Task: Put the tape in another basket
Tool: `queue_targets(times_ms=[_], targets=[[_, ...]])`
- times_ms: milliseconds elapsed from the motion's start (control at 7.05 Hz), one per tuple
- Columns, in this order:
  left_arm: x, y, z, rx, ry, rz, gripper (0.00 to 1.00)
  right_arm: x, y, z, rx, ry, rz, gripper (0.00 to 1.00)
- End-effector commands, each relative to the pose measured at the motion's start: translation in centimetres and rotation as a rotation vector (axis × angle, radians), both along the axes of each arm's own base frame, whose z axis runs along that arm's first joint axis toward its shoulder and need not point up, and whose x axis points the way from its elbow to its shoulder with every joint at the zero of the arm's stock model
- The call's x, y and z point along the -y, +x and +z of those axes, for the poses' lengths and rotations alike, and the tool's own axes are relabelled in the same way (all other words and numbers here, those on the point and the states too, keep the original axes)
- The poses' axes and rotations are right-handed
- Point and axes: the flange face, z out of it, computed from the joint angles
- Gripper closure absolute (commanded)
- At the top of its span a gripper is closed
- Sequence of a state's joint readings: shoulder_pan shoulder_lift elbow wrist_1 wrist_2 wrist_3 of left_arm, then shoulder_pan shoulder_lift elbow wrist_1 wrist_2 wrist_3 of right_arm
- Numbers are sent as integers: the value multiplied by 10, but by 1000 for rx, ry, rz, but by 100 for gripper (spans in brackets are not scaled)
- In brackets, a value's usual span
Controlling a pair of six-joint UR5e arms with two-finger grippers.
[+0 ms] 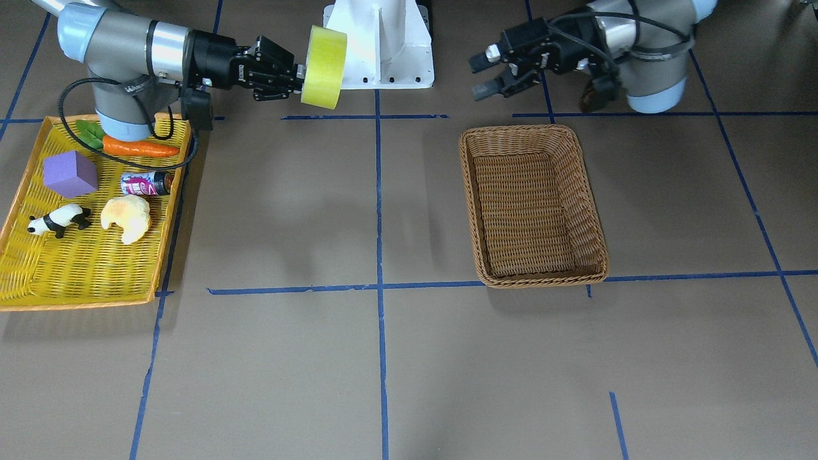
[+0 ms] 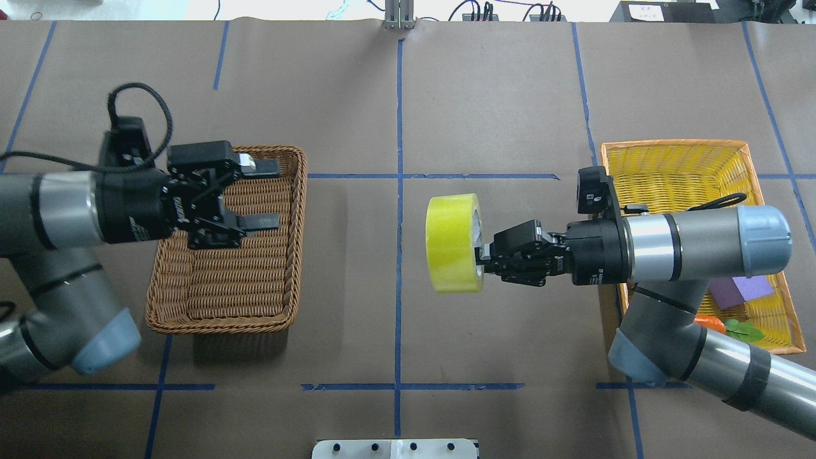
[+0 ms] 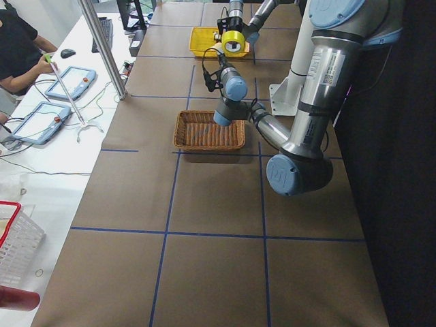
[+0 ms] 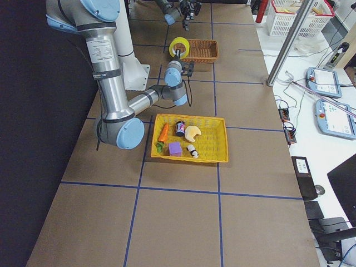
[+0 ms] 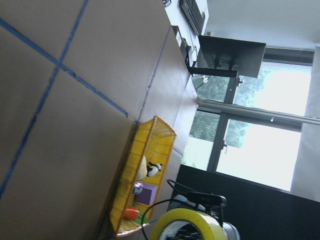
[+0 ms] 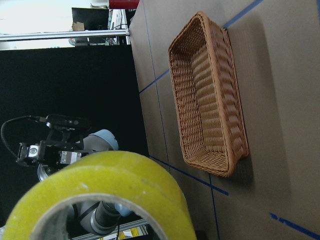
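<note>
The tape (image 2: 454, 243), a wide yellow-green roll, hangs in the air over the middle of the table, on edge. My right gripper (image 2: 482, 258) is shut on its side and reaches out level from the yellow tray's side. It shows in the front view too, the gripper (image 1: 299, 78) on the tape (image 1: 324, 67). The brown wicker basket (image 2: 223, 326) stands on the table at my left and is empty (image 1: 543, 279). My left gripper (image 2: 275, 194) is open and empty, level above the basket's far half, its fingertips pointing toward the tape. The right wrist view shows the tape (image 6: 100, 190) close up with the basket (image 6: 210, 100) beyond.
A flat yellow tray (image 1: 77, 281) with an orange rim lies at my right. It holds a carrot (image 1: 140, 148), a purple cube (image 1: 70, 174), a small bottle (image 1: 146, 184), a toy panda (image 1: 59, 220) and a croissant (image 1: 128, 217). The robot's white base (image 1: 383, 45) stands at the table's edge.
</note>
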State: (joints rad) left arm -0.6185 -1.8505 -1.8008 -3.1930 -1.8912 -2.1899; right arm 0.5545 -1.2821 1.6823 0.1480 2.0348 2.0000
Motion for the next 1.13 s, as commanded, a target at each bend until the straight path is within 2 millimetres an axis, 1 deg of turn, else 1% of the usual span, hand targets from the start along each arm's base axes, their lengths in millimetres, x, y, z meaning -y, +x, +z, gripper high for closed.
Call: queue_targets(times_ms=[0, 142, 284, 426, 567, 993], targets=[[-29, 34, -32, -87, 13, 68, 0, -10, -14, -20, 37, 20, -30, 100], [-33, 40, -42, -106, 14, 84, 0, -12, -20, -31, 57, 26, -33, 100], [-36, 45, -51, -127, 13, 85, 0, -16, -25, -34, 67, 17, -29, 100], [-46, 54, -55, -144, 1, 93, 0, -20, -30, -35, 72, 8, -29, 100], [-50, 59, -60, -158, -5, 95, 0, -22, -31, -34, 71, 8, -33, 100], [-51, 68, -70, -179, -15, 86, 0, -35, -43, -32, 67, 6, -64, 100]])
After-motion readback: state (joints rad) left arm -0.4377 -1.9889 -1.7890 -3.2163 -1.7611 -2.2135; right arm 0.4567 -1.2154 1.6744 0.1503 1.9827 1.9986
